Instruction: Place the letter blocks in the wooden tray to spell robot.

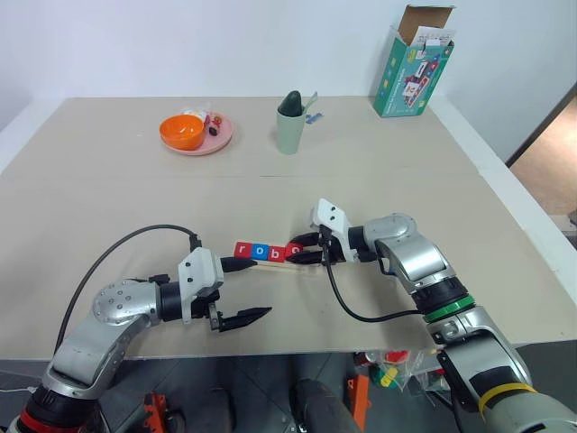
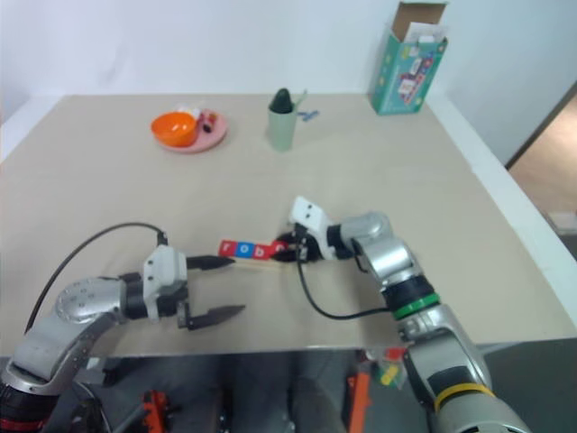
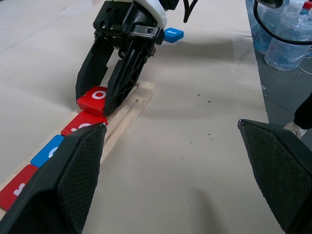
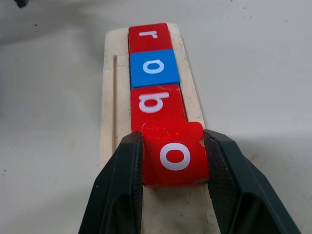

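Three flat square letter tiles, red r, blue o & red b, lie in a row on the long pale wooden tray near the table's front edge. The right gripper has its fingers clamped on a red o tile, tilted, just beside the b. Left gripper hovers w/ jaws wide apart by the tray's r end; a blue tile lies on the table beyond the tray.

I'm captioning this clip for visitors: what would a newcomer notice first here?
First, the right tool, clamping a red square "o" tile at the end of a red-blue-red row reading r, o, b in the long pale wooden tray, mid-table. Next, the left tool, wide open near the tray's r end. Far behind, a bright orange bowl on a pink plate.
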You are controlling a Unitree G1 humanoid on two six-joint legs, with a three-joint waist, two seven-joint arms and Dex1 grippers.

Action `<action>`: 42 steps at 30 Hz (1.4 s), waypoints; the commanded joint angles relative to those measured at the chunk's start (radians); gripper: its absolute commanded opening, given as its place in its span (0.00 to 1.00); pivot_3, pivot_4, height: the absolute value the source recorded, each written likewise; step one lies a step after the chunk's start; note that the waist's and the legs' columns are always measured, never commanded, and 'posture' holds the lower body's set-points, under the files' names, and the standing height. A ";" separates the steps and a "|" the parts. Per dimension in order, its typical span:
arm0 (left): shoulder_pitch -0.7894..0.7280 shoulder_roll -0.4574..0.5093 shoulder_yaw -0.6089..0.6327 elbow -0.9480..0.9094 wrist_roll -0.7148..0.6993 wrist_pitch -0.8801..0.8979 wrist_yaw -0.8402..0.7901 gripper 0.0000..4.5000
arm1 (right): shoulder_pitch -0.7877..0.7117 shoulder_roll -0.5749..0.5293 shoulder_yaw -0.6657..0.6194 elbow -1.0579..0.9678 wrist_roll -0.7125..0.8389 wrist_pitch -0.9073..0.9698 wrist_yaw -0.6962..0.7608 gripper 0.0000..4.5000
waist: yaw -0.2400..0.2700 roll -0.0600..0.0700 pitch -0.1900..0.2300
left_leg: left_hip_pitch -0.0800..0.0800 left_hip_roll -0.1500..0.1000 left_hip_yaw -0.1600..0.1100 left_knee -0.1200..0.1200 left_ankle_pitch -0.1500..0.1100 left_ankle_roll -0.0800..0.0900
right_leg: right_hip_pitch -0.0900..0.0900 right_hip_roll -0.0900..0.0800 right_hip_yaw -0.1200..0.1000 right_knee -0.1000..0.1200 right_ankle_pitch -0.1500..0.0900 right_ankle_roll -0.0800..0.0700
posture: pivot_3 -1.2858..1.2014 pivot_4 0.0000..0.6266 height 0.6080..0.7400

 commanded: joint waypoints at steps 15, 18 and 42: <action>-0.003 -0.003 0.006 -0.024 0.000 -0.018 0.002 1.00 | -0.019 0.006 -0.011 -0.040 0.002 -0.004 0.009 0.27 | 0.000 0.000 0.000 | 0.000 0.000 0.000 0.000 0.000 0.000 | 0.000 0.000 0.000 0.000 0.000 0.000 | 0.52 0.24 1.00; -0.004 -0.003 0.005 -0.023 0.001 -0.018 0.002 1.00 | -0.021 0.008 -0.010 -0.031 -0.001 -0.013 0.007 0.27 | 0.000 0.000 0.000 | 0.000 0.000 0.000 0.000 0.000 0.000 | 0.000 0.000 0.000 0.000 0.000 0.000 | 0.52 0.24 1.00; -0.002 0.005 0.007 -0.023 0.005 -0.017 -0.008 1.00 | 0.007 -0.013 -0.007 -0.075 -0.006 -0.018 0.019 0.27 | 0.000 0.000 0.000 | 0.000 0.000 0.000 0.000 0.000 0.000 | 0.000 0.000 0.000 0.000 0.000 0.000 | 0.52 0.24 1.00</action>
